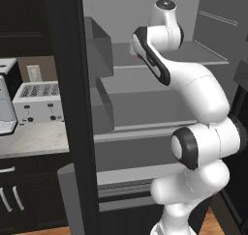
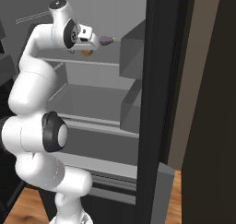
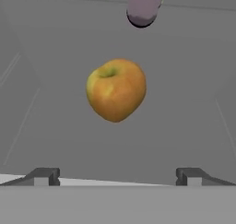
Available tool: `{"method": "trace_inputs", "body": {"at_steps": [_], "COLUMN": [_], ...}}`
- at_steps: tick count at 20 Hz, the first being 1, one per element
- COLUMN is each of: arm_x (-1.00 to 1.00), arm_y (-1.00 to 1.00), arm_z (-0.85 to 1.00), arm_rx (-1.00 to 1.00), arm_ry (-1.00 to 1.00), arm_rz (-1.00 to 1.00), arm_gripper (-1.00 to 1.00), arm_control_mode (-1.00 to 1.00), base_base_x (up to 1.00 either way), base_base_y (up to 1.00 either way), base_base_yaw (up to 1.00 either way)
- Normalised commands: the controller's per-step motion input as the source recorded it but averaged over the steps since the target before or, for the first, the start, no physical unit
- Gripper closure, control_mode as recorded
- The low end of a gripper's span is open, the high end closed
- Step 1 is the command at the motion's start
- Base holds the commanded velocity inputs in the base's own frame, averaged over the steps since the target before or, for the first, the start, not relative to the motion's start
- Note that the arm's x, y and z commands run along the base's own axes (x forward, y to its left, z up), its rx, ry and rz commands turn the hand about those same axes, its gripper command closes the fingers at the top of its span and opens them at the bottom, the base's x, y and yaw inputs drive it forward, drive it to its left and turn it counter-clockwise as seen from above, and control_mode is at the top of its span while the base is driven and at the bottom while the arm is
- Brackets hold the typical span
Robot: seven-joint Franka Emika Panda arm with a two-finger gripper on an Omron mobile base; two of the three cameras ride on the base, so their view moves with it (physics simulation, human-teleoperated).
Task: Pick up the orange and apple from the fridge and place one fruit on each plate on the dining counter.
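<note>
The smooth, roundish apple (image 3: 116, 90) lies on a grey fridge (image 1: 145, 108) shelf, stem dimple tilted up-left; the end effector (image 3: 118, 176) gapes wide, empty.

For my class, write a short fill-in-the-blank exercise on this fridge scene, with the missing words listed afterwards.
1. The gripper points at the apple, its fingers wide ____.
2. The dull ____ eggplant lies beyond the apple.
3. The apple rests on a grey ____ inside the fridge.
4. On the counter beside the fridge stands a white ____.

Missing words: apart; purple; shelf; toaster
</note>
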Motion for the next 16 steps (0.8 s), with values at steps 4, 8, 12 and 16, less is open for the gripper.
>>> {"method": "trace_inputs", "body": {"at_steps": [4,8,12,16], "arm_x": [0.4,0.33,0.31,0.33], "arm_y": [0.0,0.02,0.07,0.08], "arm_z": [0.0,0.0,0.0,0.0], "arm_rx": [0.0,0.0,0.0,0.0], "arm_ry": [0.03,0.0,0.0,0.0], "arm_rz": [0.0,-0.01,-0.01,-0.01], "arm_gripper": [-1.0,-1.0,-1.0,-1.0], "arm_control_mode": [-1.0,-1.0,-1.0,-1.0], "base_base_x": [0.0,0.0,0.0,0.0], "base_base_y": [0.0,0.0,0.0,0.0], "base_base_yaw": [0.0,0.0,0.0,0.0]}}
